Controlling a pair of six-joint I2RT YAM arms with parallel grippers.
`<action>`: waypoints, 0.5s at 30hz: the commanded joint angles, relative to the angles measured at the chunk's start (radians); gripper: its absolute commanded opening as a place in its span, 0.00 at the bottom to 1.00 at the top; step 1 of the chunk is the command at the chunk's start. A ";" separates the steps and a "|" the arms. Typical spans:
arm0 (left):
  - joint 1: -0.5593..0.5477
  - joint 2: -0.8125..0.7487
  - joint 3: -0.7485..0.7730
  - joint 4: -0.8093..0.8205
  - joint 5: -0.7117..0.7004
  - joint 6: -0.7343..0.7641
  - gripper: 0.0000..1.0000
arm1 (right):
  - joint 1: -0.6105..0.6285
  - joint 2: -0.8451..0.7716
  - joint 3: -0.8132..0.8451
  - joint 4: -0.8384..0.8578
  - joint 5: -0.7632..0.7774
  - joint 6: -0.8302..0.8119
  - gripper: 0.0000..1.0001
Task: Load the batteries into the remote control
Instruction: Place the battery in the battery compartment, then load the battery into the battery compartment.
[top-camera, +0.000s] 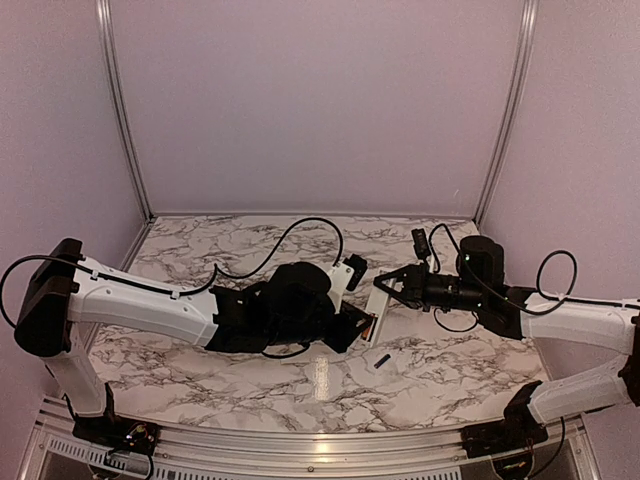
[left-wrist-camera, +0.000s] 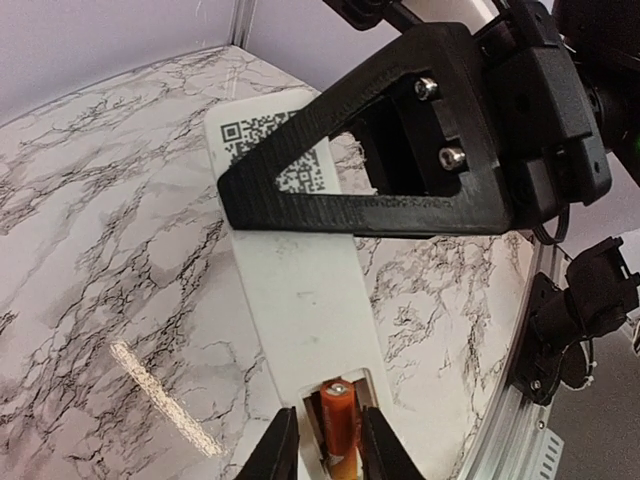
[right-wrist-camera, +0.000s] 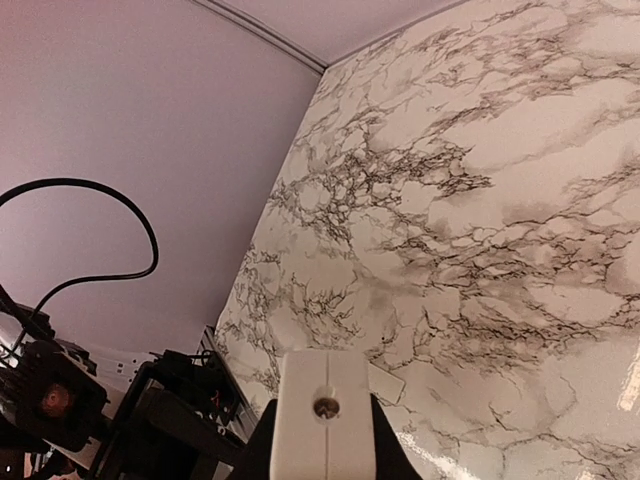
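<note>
From above, your right gripper (top-camera: 381, 290) reaches in from the right and is clamped on the far end of the remote control (top-camera: 377, 303), which it holds tilted above the middle of the marble table (top-camera: 200, 250). Your left gripper (top-camera: 366, 328) comes in from the left and meets the remote's near end. The black battery (top-camera: 380, 360) lies alone on the marble, just nearer than both grippers and touching neither. In your left wrist view the remote is back-side up, with a QR label (left-wrist-camera: 262, 140) at its far end. One black finger (left-wrist-camera: 400, 215) of the right gripper is pressed across that end. At the near end the battery compartment (left-wrist-camera: 311, 418) is uncovered, and the orange battery (left-wrist-camera: 338, 425) lies lengthwise inside it. Your left fingertips (left-wrist-camera: 283, 455) are slightly parted and straddle the cell. A strip of white wall shows between the left one and the battery, but you cannot tell whether the right one touches it. In your right wrist view the remote's white end (right-wrist-camera: 322, 440) fills the bottom centre, pinched between the dark fingers (right-wrist-camera: 258, 462), with marble beyond it.
</note>
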 joint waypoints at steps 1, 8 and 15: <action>0.021 0.004 0.009 -0.077 -0.071 -0.009 0.24 | 0.010 -0.024 0.041 -0.001 -0.037 0.005 0.00; 0.021 0.004 0.011 -0.085 -0.070 -0.005 0.31 | 0.010 -0.021 0.044 -0.001 -0.038 0.002 0.00; 0.021 -0.016 0.001 -0.064 -0.038 0.016 0.36 | 0.010 -0.013 0.043 -0.002 -0.041 -0.003 0.00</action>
